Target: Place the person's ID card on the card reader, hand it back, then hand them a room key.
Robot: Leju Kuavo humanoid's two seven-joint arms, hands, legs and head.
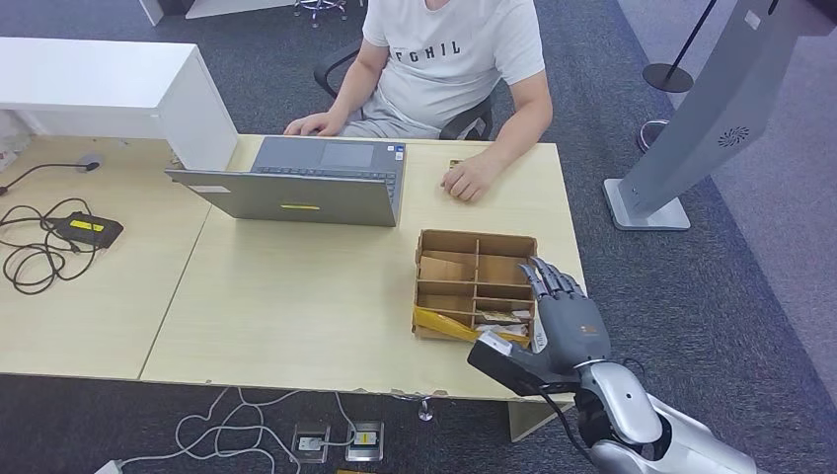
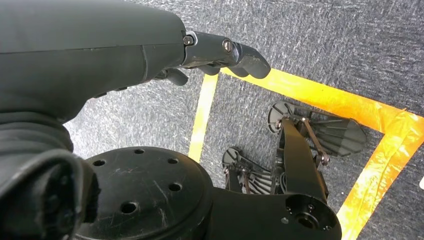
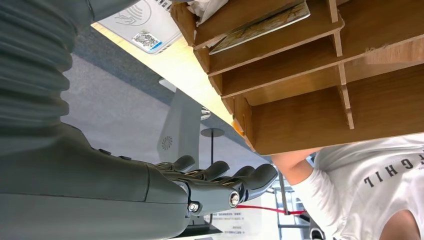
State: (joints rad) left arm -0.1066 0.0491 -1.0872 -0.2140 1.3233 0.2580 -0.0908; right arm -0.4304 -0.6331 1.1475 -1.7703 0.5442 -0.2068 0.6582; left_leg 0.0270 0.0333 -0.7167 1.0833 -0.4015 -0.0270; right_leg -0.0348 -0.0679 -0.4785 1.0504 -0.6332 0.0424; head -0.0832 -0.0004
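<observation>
- Far left of the surface (image 1: pixel 296 296): black cable loops (image 1: pixel 30 252) w/ a small black box carrying a yellow label (image 1: pixel 87 229).
- White cabinet block (image 1: pixel 118 89) stands at the back left, next to the laptop.
- Grey laptop (image 1: pixel 306 183) sits open mid-surface, screen back toward the robot, keyboard toward the person.
- Person in white T-shirt (image 1: pixel 449 59) is seated across the surface; one hand by the laptop's far edge, the other hand (image 1: pixel 466 180) resting on the surface right of the laptop, something small at its fingertips, too small to tell what.
- Cardboard divider box (image 1: pixel 476 281) sits near the right front of the surface, several compartments; cards/paper in the front ones, a yellow-ish card (image 1: pixel 444 324) lying tilted at the front edge.
- ID card & room key: can't tell which item is which.
- Light grey card reader (image 1: pixel 505 360) is at the front right edge, just beside the box.
- Right hand (image 1: pixel 565 321) is over the box's right edge, fingers straight & close together, holding nothing.
- Grey kiosk stand (image 1: pixel 691 128) is on the carpet right of the surface.
- Left hand (image 2: pixel 220 52) hangs down over grey carpet w/ yellow tape lines (image 2: pixel 310 92); fingers curled in a bit, nothing in them.
</observation>
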